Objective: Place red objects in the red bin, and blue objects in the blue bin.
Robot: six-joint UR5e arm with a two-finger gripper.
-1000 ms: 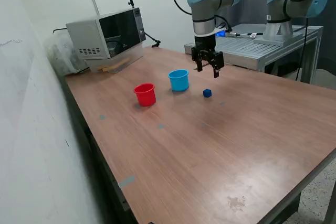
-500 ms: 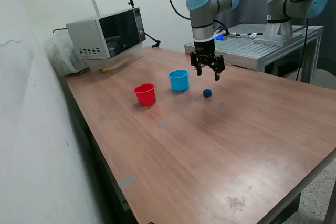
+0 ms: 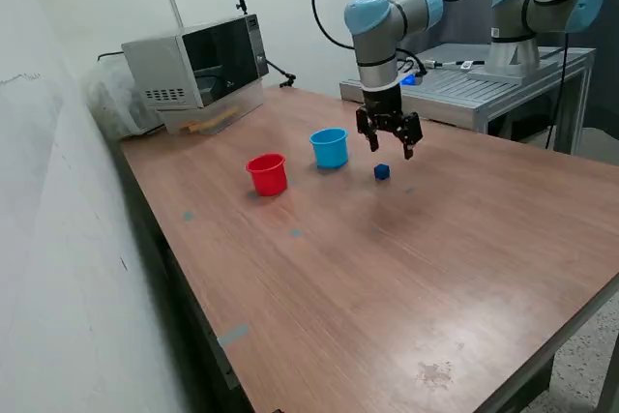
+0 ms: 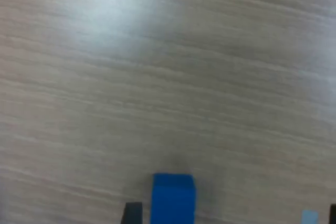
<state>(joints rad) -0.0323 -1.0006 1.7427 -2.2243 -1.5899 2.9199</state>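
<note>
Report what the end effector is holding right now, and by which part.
Nothing. The end effector hangs open above the table, with the blue cube resting below it, ungrasped.

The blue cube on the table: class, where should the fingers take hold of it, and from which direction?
Grip the blue cube across two opposite flat side faces, coming straight down from above. It sits flat and alone on the table, apart from the light blue cup, and the open gripper hangs just above it.

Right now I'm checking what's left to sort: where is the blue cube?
In the exterior view the blue cube sits on the table, to the exterior view's right of the light blue cup, just below the open gripper hovering above it.
</note>
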